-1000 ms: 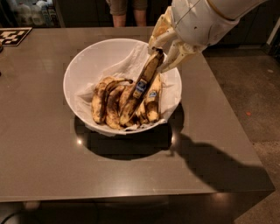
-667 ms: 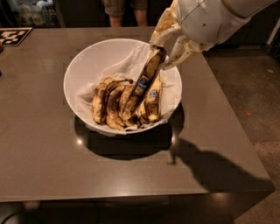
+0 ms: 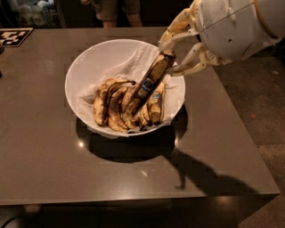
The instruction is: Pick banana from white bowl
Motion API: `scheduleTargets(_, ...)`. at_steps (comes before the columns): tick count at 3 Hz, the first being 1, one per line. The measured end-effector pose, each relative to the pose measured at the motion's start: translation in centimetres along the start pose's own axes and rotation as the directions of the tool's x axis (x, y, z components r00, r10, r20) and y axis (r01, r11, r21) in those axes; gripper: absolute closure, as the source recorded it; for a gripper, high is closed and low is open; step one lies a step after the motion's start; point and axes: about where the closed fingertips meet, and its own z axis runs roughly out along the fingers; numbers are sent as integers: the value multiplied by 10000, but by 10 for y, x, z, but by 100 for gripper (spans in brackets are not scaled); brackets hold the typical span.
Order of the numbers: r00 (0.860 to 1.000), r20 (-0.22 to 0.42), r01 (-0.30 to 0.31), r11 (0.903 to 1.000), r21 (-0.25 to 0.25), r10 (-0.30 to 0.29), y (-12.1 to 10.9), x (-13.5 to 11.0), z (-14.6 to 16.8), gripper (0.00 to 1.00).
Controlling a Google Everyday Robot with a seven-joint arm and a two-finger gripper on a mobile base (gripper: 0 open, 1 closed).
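Camera view looks down at the banana (image 3: pixel 150 81), which stands steeply tilted in the white bowl (image 3: pixel 70 91). Its lower end is buried among the other bananas (image 3: pixel 111 107), and its upper end rises up and to the right, above the bowl's far right rim. It is yellow with heavy brown-black blotches, and a blue oval sticker (image 3: pixel 146 86) sits about halfway along it. The gripper (image 3: pixel 166 58) is at that raised upper end, over the bowl's right side. One pale finger lies above the tip and the other below it, and the two are clamped on the banana's end. The bulky white arm (image 3: pixel 231 26) reaches in from the upper right corner.

The shorter brown bananas lie packed together low in the bowl, toward its near side, and one just beside the held fruit also carries a small blue sticker. Crumpled white paper lining (image 3: pixel 133 62) shows behind them and drapes over the right rim. The bowl sits near the middle of a dark grey-brown table (image 3: pixel 44 173), casting a shadow toward the front. A black-and-white marker (image 3: pixel 13 36) lies at the table's far left corner, and a person's legs (image 3: pixel 116 9) stand beyond the far edge.
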Motion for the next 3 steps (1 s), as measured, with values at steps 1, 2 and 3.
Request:
scheduleTargets(1,10000,55,-85,9991,411,82,5,-12,-11,100)
scheduleTargets(2,9998,15,-223,9969,760,223,13,-24,-24,100)
scheduleTargets(3,9989,-211,-392,9934,1075,417,22,-33,-39,100)
